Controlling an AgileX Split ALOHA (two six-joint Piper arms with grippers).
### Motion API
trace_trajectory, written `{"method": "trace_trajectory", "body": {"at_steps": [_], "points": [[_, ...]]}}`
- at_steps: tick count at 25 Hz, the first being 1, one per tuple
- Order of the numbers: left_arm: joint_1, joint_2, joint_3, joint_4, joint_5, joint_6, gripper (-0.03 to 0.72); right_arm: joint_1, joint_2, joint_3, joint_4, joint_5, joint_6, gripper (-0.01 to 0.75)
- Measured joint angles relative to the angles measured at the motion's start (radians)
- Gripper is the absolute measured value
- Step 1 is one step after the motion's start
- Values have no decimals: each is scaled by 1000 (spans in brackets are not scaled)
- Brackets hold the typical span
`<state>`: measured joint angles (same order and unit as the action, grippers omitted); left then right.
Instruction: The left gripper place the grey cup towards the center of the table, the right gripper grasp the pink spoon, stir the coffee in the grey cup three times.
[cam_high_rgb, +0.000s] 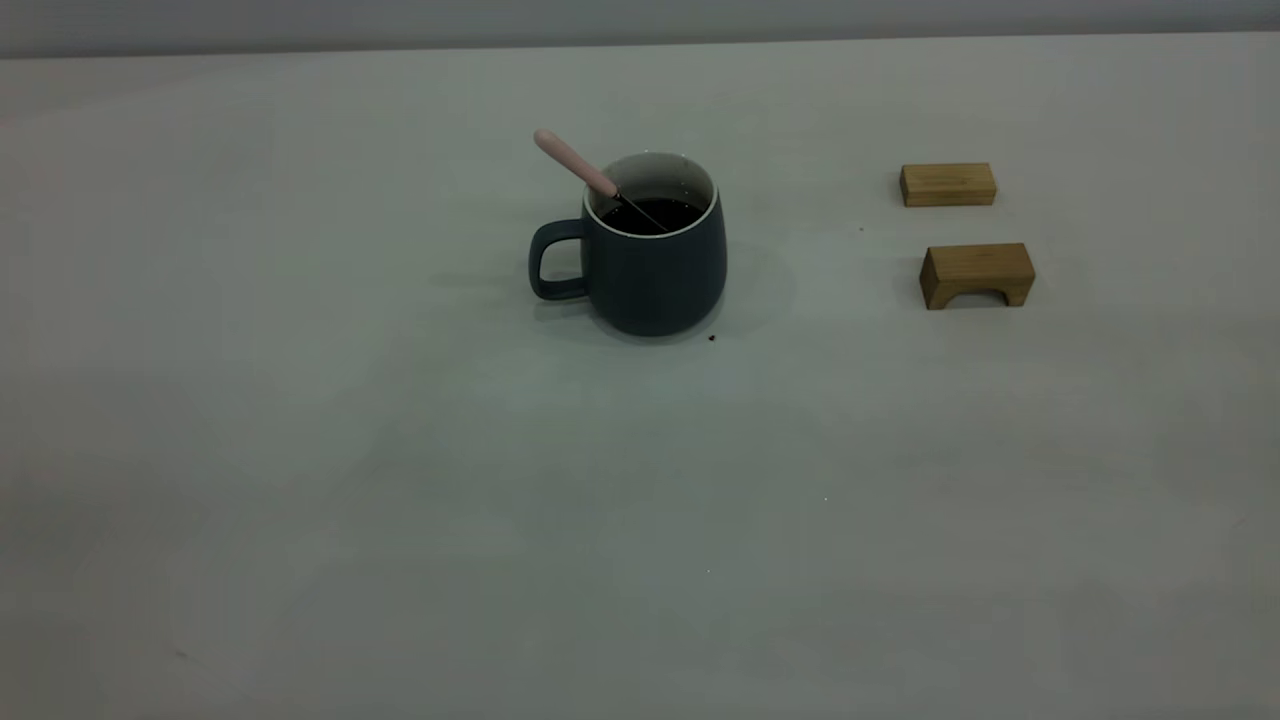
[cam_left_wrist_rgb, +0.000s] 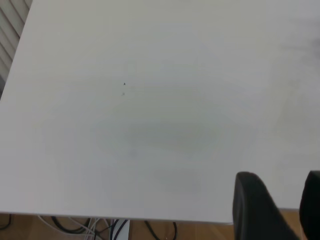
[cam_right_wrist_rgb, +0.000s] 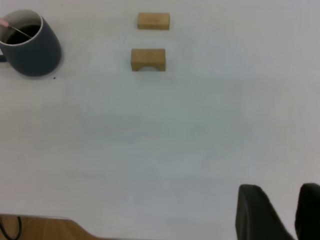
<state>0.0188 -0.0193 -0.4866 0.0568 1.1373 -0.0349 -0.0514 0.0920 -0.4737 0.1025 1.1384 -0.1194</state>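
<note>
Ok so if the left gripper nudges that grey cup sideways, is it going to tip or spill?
Probably slides, not tips: the grey cup is squat with a broad base on the smooth table. The coffee sits well below the rim, so gentle pushing shouldn't spill. The pink spoon leans loose and may shift.

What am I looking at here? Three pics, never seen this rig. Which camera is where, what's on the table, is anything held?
It is a two-arm robot at a table. The wide picture comes from an outside camera; the other two come from cameras on each arm's wrist. The left hand and right hand show only as dark fingers with a gap between them, open and holding nothing, both near the table's edge. On the table: a grey cup of coffee, a pink spoon leaning in it, and two wooden blocks beside it.
</note>
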Motion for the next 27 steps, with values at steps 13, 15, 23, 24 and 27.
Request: {"method": "trace_trajectory", "body": {"at_steps": [13, 15, 23, 24, 27], "points": [[0, 0, 0, 0, 0, 0, 299, 0, -71, 5, -2, -3, 3, 237], [0, 0, 0, 0, 0, 0, 299, 0, -71, 5, -1, -3, 3, 237], [0, 0, 0, 0, 0, 0, 299, -3, -71, 5, 0, -3, 3, 237], [0, 0, 0, 0, 0, 0, 299, -4, -71, 5, 0, -3, 3, 237], [0, 0, 0, 0, 0, 0, 299, -4, -71, 5, 0, -3, 3, 237]]}}
